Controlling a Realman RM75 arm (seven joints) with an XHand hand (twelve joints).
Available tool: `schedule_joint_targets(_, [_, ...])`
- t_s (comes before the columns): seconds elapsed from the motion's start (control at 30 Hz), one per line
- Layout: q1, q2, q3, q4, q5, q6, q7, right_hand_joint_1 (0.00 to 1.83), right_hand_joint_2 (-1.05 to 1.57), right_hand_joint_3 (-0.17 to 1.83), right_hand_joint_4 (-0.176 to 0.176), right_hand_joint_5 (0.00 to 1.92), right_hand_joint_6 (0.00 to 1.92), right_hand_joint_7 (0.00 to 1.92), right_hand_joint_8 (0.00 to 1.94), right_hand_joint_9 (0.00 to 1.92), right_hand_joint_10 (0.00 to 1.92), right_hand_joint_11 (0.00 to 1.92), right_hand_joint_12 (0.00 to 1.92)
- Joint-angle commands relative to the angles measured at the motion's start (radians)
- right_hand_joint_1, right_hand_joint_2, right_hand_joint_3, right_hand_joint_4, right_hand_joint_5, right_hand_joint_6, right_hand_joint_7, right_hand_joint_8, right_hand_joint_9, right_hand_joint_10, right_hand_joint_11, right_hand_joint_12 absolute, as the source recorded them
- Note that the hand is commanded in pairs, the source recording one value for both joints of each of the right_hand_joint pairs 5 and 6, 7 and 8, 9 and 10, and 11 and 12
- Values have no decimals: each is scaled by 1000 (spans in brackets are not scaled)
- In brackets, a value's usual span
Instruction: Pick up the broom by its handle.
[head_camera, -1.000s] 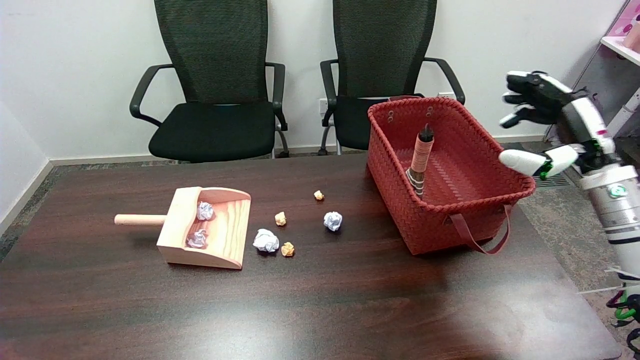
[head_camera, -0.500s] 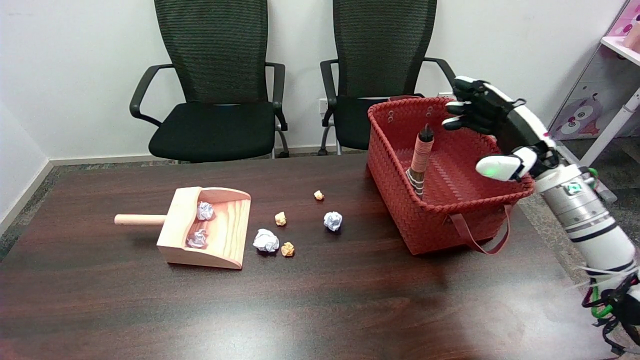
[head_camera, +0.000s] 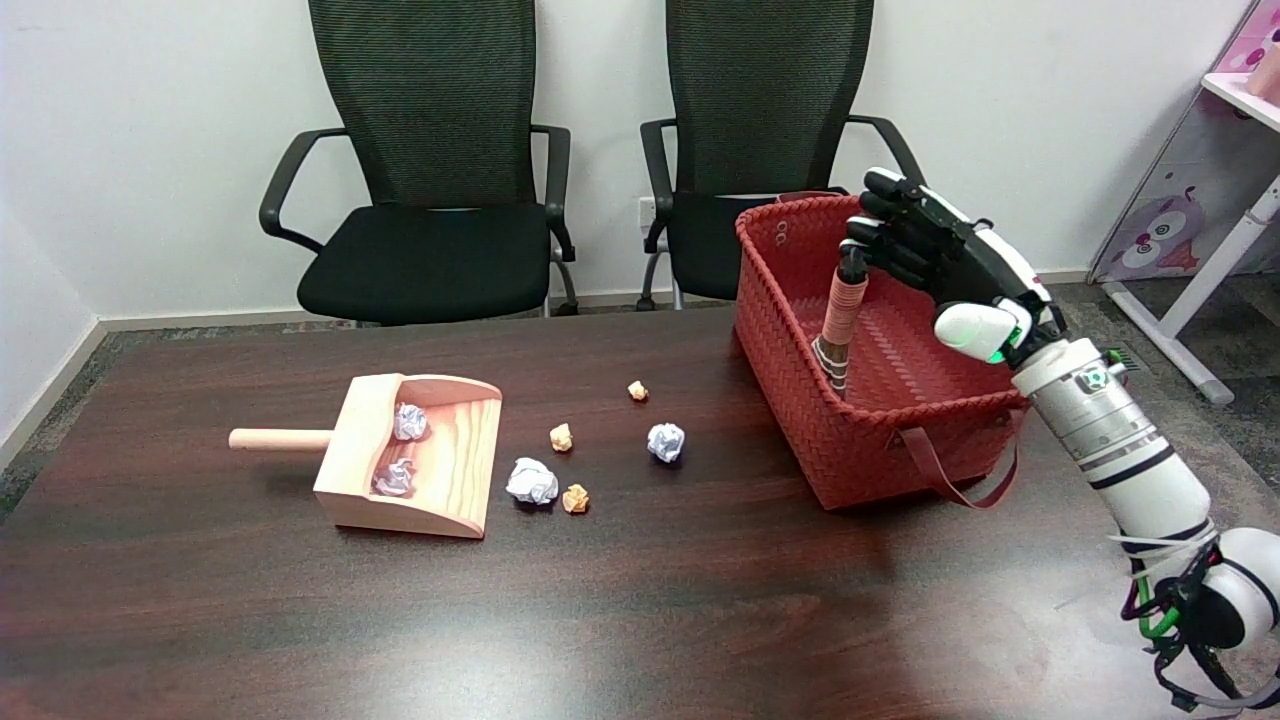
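Broom (head_camera: 840, 325) stands in the red basket (head_camera: 900, 440), leaning against the near-left wall, handle up, dark tip at the top, brush end down and hidden behind the wall. Right hand (head_camera: 935, 262) is over the basket's far side, just right of the handle top. Fingers (head_camera: 880, 215) are spread and stretched toward the tip, thumb (head_camera: 972, 328) set apart lower down; nothing in the grasp. Fingertips look very near the tip, maybe touching, but one view cannot settle depth. Step in hand, as judged: the final approach to the handle, closure not yet made. To do it well: bring the palm level with the upper orange part of the handle, below the dark tip, so the fingers wrap a straight length and not the tapered end. Come in from the right with the thumb on the near side and the fingers on the far side, handle seated deep toward the palm before closing. Match the hand to the handle's lean; a square closure on a tilted stick would likely twist it. Risk: a nudge from the fingertips could tip the broom over along the wall, out of easy reach. Keep the forearm above the rim. Lift along the handle's own line so the brush clears the wall without dragging the basket. On the table (head_camera: 640, 600) to the left: wooden dustpan (head_camera: 440, 470) and scattered paper balls (head_camera: 532, 482), well apart from the work.
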Motion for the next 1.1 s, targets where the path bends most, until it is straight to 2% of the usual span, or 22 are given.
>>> schedule_joint_targets(0.03, [61,-45,-9,55,-21,81,138,799,-245,685,-15,188,188,188,188,338,338,406,406])
schedule_joint_targets(0.33, [85,-112,-21,56,-22,115,130,799,-258,692,21,191,191,191,191,353,353,371,371])
schedule_joint_targets(0.57, [128,-151,-25,66,-106,172,121,821,-212,635,26,222,222,222,222,378,378,398,398])
schedule_joint_targets(0.63, [152,-147,-46,73,-126,183,121,826,-199,634,-13,248,248,248,248,420,420,441,441])
schedule_joint_targets(0.67, [172,-144,-70,76,-126,183,121,827,-193,639,-20,269,269,269,269,454,454,459,459])
schedule_joint_targets(0.87, [281,-156,-169,111,-126,173,121,827,-156,647,-33,320,320,320,320,511,511,504,504])
schedule_joint_targets(1.1, [334,-178,-205,133,-137,172,121,836,-139,676,-37,324,324,324,324,522,522,507,507])
